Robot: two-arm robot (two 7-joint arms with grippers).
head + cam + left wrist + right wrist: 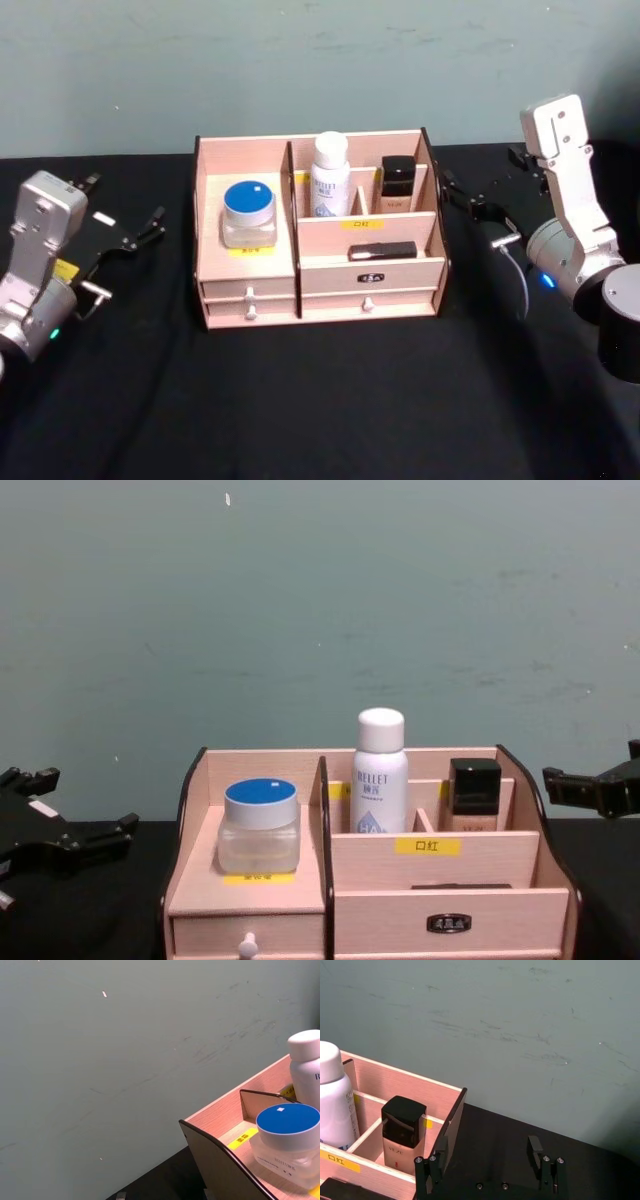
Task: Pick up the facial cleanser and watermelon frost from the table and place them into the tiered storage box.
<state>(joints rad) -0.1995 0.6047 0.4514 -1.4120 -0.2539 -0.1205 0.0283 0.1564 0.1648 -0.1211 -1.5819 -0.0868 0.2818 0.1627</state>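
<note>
Black cloth [320, 400] was spread under the storage box [318, 290] at centre. Both grippers were held low with fingers apart, the left gripper [140, 232] left of it, the right gripper [478, 208] right. A blue-lidded jar [248, 213], white bottle [330, 175] and black-capped bottle [397, 182] stood inside.

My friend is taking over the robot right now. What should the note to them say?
Left gripper: open, holding nothing, over the table left of the tiered storage box.
Right gripper: open, holding nothing, just right of the box.
In the box: a blue-lidded jar in the left compartment, a white bottle at the back middle, a black-capped bottle at the back right, and a flat black item in the front tray.
Done: it looks like both items are already in the box, though I cannot read which ones they are.
Left: probably just check them.
</note>
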